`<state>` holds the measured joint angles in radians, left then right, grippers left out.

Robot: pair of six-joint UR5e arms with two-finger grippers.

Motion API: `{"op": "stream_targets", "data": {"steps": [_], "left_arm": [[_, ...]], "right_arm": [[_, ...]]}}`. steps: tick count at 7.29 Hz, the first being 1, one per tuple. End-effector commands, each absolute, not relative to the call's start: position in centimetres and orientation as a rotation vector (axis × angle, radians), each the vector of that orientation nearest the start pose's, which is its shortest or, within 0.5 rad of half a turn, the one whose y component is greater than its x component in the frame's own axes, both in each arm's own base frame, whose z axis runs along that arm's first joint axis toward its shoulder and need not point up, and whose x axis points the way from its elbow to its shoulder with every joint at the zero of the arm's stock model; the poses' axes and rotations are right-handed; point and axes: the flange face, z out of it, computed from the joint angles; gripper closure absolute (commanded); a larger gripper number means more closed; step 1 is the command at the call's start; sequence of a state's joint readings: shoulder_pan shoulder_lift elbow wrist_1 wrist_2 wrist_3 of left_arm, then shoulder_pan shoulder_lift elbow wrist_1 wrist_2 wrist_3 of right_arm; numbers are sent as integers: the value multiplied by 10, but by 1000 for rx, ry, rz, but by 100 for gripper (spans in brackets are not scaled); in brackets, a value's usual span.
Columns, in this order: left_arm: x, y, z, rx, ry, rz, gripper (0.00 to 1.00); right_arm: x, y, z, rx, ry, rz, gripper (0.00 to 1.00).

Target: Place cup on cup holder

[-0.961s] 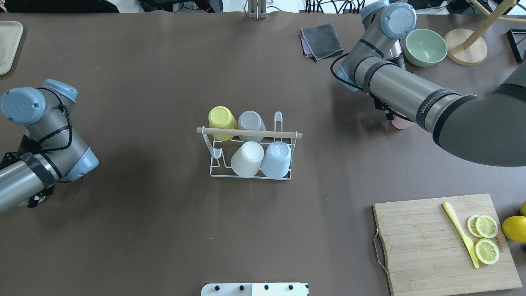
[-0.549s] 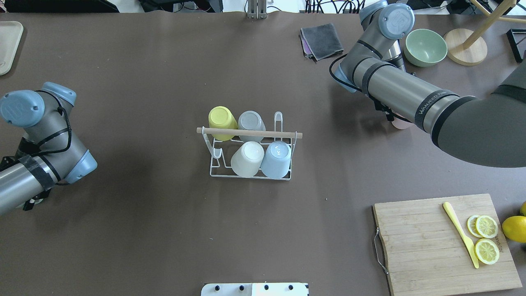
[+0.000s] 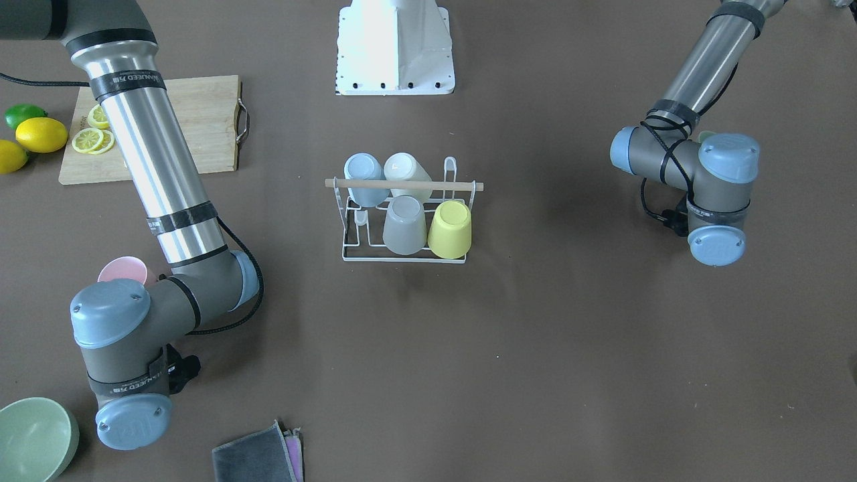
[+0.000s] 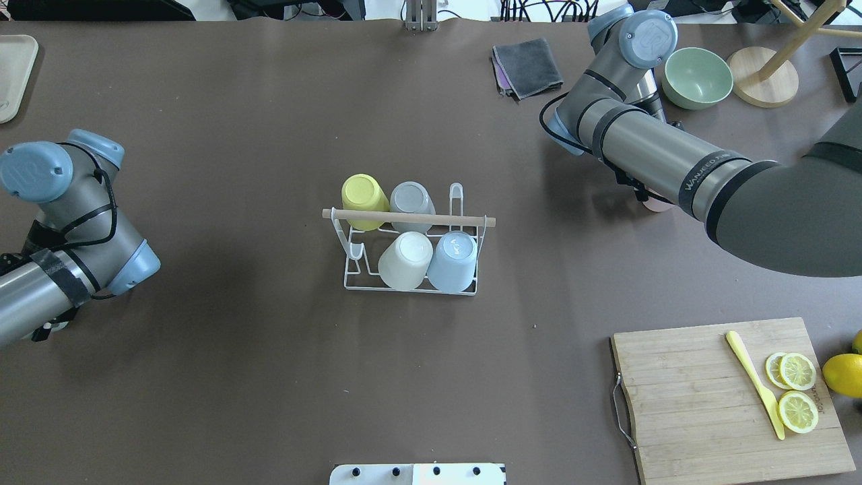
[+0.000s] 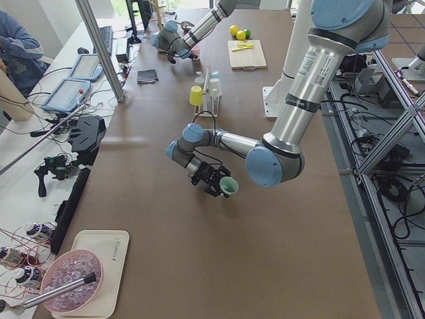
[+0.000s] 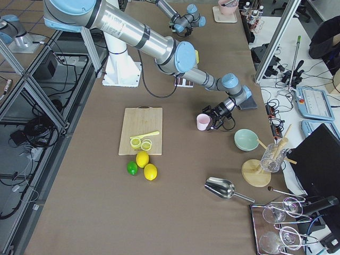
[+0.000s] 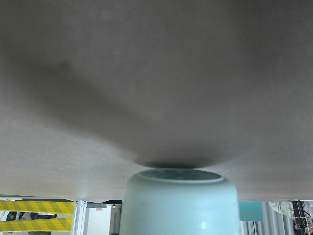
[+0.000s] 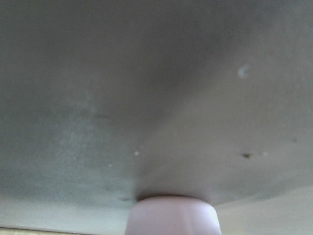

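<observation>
The white wire cup holder (image 4: 411,219) with a wooden rod stands mid-table and carries several upturned cups: yellow (image 4: 363,195), grey (image 4: 412,199), cream (image 4: 405,259) and blue (image 4: 452,261). It also shows in the front view (image 3: 404,183). My left gripper (image 5: 211,181) is shut on a pale green cup (image 5: 228,187), low over the table far left of the holder. That cup fills the bottom of the left wrist view (image 7: 178,203). My right gripper (image 6: 212,118) is open around a pink cup (image 6: 202,121), far right of the holder. The pink cup is mostly hidden under the arm from overhead (image 4: 656,205).
A wooden cutting board (image 4: 700,411) with lemon slices and a yellow knife (image 4: 754,391) lies at the near right. A green bowl (image 4: 697,77), a wooden stand base (image 4: 761,77) and a grey cloth (image 4: 528,67) sit at the far right. A beige tray (image 4: 13,74) is at the far left.
My right arm has hardly moved, and about as much of the pink cup shows under it. My left arm has shifted slightly. The holder and its cups have not moved.
</observation>
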<state>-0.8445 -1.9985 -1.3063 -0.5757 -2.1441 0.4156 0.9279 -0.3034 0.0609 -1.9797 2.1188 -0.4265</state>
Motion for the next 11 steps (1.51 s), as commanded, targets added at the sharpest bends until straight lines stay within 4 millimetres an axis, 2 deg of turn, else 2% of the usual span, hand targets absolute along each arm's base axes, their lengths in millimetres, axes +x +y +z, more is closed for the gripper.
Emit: {"op": "stream_targets", "data": {"steps": [1,2,3,5,7,9,10,11], "left_arm": [[283,-507,557,-785,438,777,100],[278,-506,518,-668,443,718,100],[277,-496,489,-558,436,639,100],[255,-458,469,-277,561,527,100],[251,-447,429,-28,727,318,100],[252,-450,388,177,891,245,100],[245,-440,381,266,971,224,100],[238,-435,374,375,1041,218,100]], "right_arm": [[-427,-696,513,-719,-460,-835,0],[-427,-697,513,-717,-459,-836,0],[-427,-696,514,-719,-452,-840,0],[-430,-693,516,-725,-438,-847,0],[-433,-690,517,-727,-428,-851,0],[-434,-689,517,-728,-426,-849,0],[-434,-689,517,-728,-425,-850,0],[-434,-690,516,-725,-429,-862,16]]}}
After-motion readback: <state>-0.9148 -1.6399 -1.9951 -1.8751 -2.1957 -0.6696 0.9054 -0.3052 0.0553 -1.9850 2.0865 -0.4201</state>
